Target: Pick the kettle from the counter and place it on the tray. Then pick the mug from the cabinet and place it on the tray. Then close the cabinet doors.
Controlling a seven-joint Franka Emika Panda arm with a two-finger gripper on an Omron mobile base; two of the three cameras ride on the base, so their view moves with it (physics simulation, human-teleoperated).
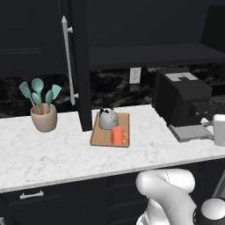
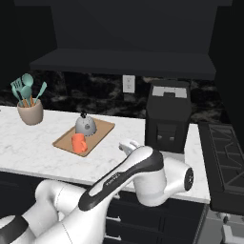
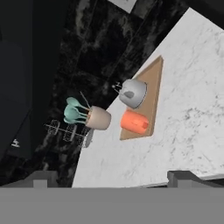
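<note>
Dark marbled backsplash (image 1: 110, 88) in front of me, a white wall outlet (image 1: 135, 75) set in it. Black coffee machine (image 1: 182, 101) to the right, beige pot of teal utensils (image 1: 43, 115) to the left. Black drawers (image 1: 66, 195) below, stovetop (image 2: 226, 162) at far right. Dim, even light.

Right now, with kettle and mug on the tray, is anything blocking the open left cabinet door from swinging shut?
Nothing visible blocks it. The cabinet door stands edge-on just left of the tray; the kettle and mug sit low on it, below the door's bottom edge.
</note>
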